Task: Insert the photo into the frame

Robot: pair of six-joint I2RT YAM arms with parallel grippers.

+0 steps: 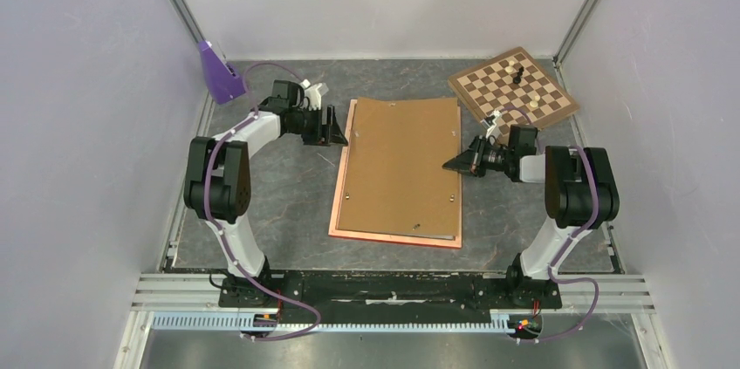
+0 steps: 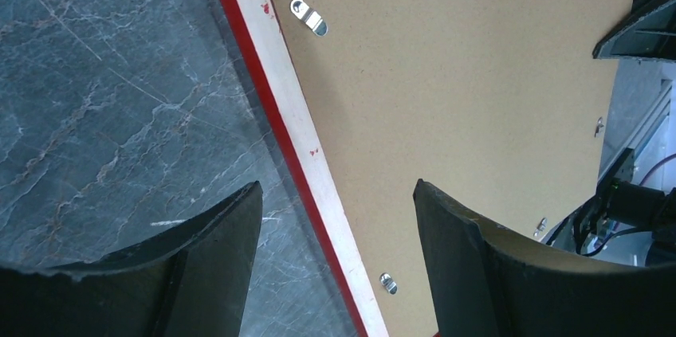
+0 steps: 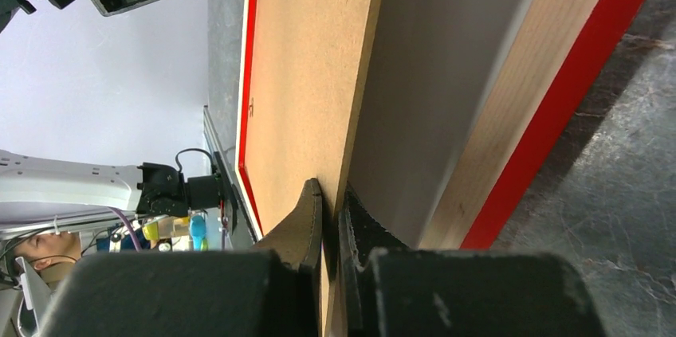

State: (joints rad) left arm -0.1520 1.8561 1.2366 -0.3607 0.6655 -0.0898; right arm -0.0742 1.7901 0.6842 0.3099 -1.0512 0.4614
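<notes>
The orange-red frame (image 1: pixel 393 239) lies face down mid-table, its red rim (image 2: pixel 275 126) and pale back edge close under my left wrist. A brown backing board (image 1: pixel 401 164) with small metal clips (image 2: pixel 308 16) covers it. My right gripper (image 1: pixel 451 163) is shut on the board's right edge (image 3: pixel 311 66), its jaws (image 3: pixel 331 193) pinching the thin board, which is raised slightly off the frame (image 3: pixel 550 114). My left gripper (image 1: pixel 336 127) is open, its fingers (image 2: pixel 336 193) straddling the frame's left rim without touching it. The photo is hidden; a pale grey surface shows beneath the lifted board.
A brown chessboard (image 1: pixel 513 85) with a few pieces sits at the back right, just behind my right arm. A purple block (image 1: pixel 218 72) stands at the back left by the wall. White walls enclose the dark marbled table (image 1: pixel 279 203) on three sides.
</notes>
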